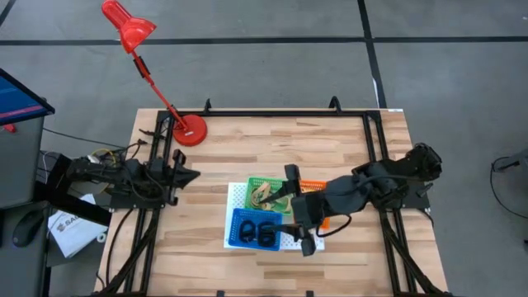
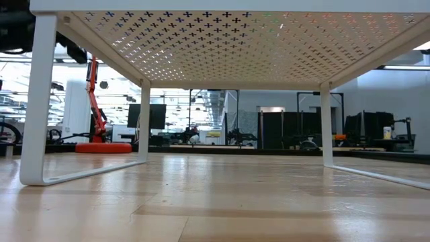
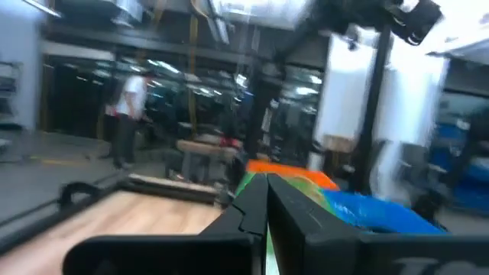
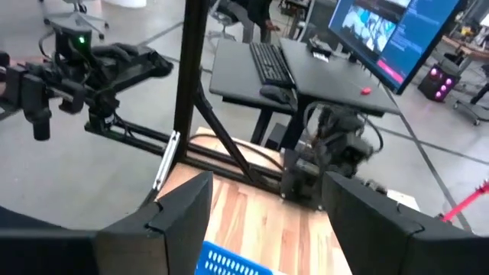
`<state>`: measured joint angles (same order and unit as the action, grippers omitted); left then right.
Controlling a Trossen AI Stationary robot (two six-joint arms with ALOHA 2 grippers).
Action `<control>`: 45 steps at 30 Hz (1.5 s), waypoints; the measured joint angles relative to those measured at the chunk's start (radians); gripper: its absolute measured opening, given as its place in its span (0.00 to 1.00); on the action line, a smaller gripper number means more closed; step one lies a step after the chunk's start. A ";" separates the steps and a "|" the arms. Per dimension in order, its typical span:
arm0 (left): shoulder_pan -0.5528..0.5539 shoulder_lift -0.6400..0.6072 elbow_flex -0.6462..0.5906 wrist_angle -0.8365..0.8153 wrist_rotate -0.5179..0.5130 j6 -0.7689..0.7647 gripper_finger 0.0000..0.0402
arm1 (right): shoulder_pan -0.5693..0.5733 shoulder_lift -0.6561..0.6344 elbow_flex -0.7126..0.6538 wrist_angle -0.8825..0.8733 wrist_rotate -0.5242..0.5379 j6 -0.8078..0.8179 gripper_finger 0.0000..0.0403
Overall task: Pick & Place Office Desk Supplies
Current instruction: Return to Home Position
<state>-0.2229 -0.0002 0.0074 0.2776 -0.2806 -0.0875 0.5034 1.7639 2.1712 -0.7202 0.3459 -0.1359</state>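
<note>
1. Bench (image 1: 214, 140): fills the centre of the high view. No loose supplies show on its bare wood. Dark frame rails run along its upper, left and right edges.
2. White perforated shelf (image 1: 234, 198): stands centre-low in the high view and carries all three bins.
3. Arms: the left hand (image 1: 194, 174) is parked at centre-left, fingers pressed together and empty. The right hand (image 4: 266, 183) hangs over the bins, spread wide, holding nothing.
4. Bins: the green bin (image 1: 252, 183) is touching the blue bin (image 1: 239, 221) below it. The orange bin (image 1: 312, 186) is on the right (largely hidden by the arm).
5. Supplies: tan loops (image 1: 262, 195) lie in the green bin, black rings (image 1: 262, 233) in the blue.

Status: sorting and shelving look complete. Judged remaining: withdrawing the right arm.

Clearance: bin rims lie far beneath the right hand, so it need not lift before retracting. Open bench lies toward the frame's right. The red lamp (image 1: 191, 130) stands well apart, upper left.
</note>
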 joint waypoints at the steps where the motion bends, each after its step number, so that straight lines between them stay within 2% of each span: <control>1: 0.011 0.000 0.001 0.008 -0.002 0.000 0.00 | 0.000 0.003 0.000 -0.007 0.002 0.005 0.61; 4: 0.032 0.000 0.000 0.007 0.000 0.000 0.00 | 0.001 0.010 -0.009 -0.034 0.004 0.019 0.61; 12: 0.035 0.016 0.000 0.009 0.000 0.000 0.00 | 0.000 -0.050 -0.169 0.080 0.008 0.017 0.61; 19: 0.034 0.029 0.000 -0.012 -0.009 0.000 0.00 | 0.000 -0.152 -0.348 0.228 0.009 0.013 0.61; 25: 0.034 0.026 0.000 -0.027 -0.001 0.000 0.00 | 0.000 -0.259 -0.518 0.422 0.006 -0.001 0.61; 30: 0.034 0.026 0.000 -0.233 0.134 0.000 0.00 | 0.005 -0.311 -0.595 0.468 -0.002 -0.002 0.61; 37: 0.034 0.006 0.000 -0.240 0.393 -0.001 0.00 | 0.023 -0.328 -0.633 0.464 -0.010 -0.015 0.61; 40: 0.042 0.001 0.000 -0.234 0.441 -0.001 0.00 | 0.038 -0.357 -0.682 0.461 -0.013 -0.021 0.61; 45: 0.074 0.001 0.000 -0.234 0.454 -0.001 0.00 | 0.041 -0.433 -0.816 0.566 -0.012 -0.021 0.61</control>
<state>-0.1487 0.0006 0.0071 0.0433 0.1738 -0.0883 0.5445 1.3307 1.3550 -0.1542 0.3337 -0.1574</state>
